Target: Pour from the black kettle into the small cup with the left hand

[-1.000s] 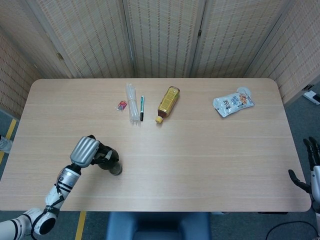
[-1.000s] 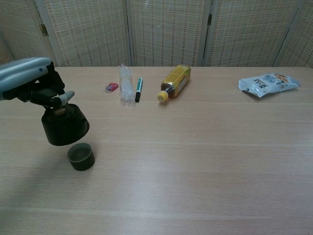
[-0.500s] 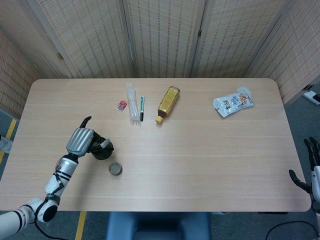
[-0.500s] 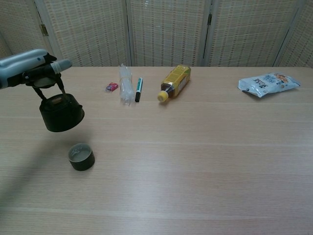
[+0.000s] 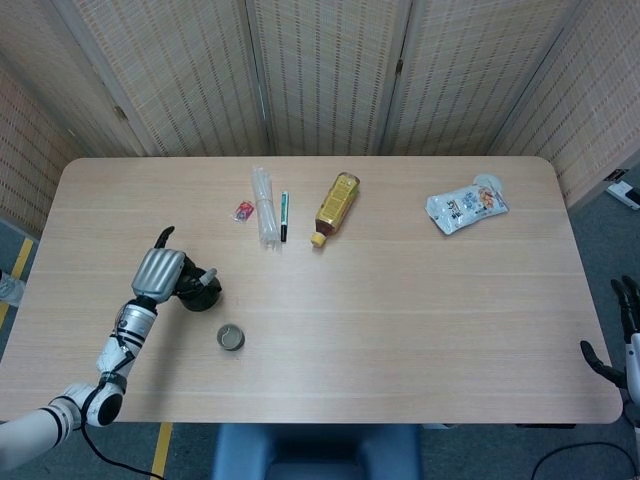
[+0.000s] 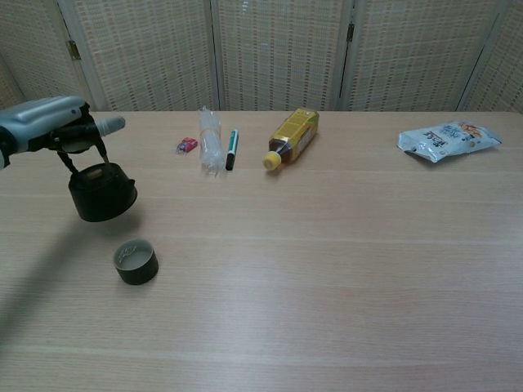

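Since a second ago, your left hand (image 6: 49, 131) has swung the black kettle (image 6: 101, 192) off the small cup (image 6: 136, 262) and levelled it, handle gripped. It now hangs behind the cup, so the pour looks done; setting it on the bench (image 6: 327, 245) is what's left.

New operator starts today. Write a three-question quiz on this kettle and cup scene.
1. True or false: the left robot hand holds the black kettle by its handle.
2. What lies nearest the pen? A) clear plastic wrapper B) snack bag C) small cup
3. Fill in: the yellow bottle lies on its ____.

Key: 1 true; 2 A; 3 side.
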`<state>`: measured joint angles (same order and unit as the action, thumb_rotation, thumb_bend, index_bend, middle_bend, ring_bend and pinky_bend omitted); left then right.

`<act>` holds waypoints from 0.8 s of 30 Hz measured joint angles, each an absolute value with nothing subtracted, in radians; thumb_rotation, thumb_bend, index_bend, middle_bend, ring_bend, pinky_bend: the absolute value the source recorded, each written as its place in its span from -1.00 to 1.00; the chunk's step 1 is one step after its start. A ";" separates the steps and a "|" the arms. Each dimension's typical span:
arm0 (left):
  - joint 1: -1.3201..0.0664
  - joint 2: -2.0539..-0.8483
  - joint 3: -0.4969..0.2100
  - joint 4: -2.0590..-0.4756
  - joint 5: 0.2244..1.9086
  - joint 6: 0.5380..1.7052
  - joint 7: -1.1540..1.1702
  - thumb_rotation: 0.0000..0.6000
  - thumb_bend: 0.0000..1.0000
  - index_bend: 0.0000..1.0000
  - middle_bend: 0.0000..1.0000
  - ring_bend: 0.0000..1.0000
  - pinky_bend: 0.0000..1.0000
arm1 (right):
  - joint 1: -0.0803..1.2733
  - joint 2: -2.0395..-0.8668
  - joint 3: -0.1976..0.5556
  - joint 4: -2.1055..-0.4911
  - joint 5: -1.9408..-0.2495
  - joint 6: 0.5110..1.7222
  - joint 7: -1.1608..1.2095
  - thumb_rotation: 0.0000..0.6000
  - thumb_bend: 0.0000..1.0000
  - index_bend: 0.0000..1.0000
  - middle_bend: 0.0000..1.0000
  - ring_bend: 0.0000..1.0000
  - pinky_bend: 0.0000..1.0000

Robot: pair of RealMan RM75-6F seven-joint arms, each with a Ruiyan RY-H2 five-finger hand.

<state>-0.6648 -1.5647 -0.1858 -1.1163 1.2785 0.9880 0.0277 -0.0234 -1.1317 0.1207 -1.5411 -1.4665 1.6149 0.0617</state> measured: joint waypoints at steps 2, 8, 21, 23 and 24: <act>-0.671 -1.579 -0.182 -1.084 1.282 0.982 0.029 -1.00 -0.54 1.00 1.00 0.80 -1.00 | -0.021 -1.133 0.121 -1.541 -1.467 1.611 0.059 1.00 -0.42 -1.00 -0.83 -0.57 -0.97; -0.683 -1.611 -0.172 -1.018 1.288 0.964 0.025 -1.00 -0.54 1.00 1.00 0.76 -1.00 | -0.017 -1.133 0.122 -1.547 -1.469 1.610 0.052 1.00 -0.42 -1.00 -0.83 -0.58 -0.97; -0.682 -1.641 -0.141 -0.956 1.325 0.960 -0.018 -1.00 -0.54 0.90 0.98 0.61 -1.00 | -0.018 -1.129 0.122 -1.564 -1.472 1.616 0.034 1.00 -0.42 -1.00 -0.82 -0.59 -0.97; -0.680 -1.641 -0.137 -0.957 1.329 0.959 -0.020 -1.00 -0.54 0.87 0.95 0.58 -1.00 | -0.018 -1.129 0.122 -1.567 -1.474 1.617 0.033 1.00 -0.42 -1.00 -0.82 -0.59 -0.97; -0.680 -1.641 -0.136 -0.957 1.330 0.958 -0.020 -1.00 -0.54 0.85 0.93 0.56 -1.00 | -0.018 -1.129 0.122 -1.568 -1.474 1.618 0.032 1.00 -0.42 -1.00 -0.82 -0.59 -0.97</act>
<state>-0.6801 -1.6413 -0.1358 -0.9570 1.3295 0.9585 -0.0197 -0.0184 -1.1288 0.1217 -1.5678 -1.4744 1.6179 0.0322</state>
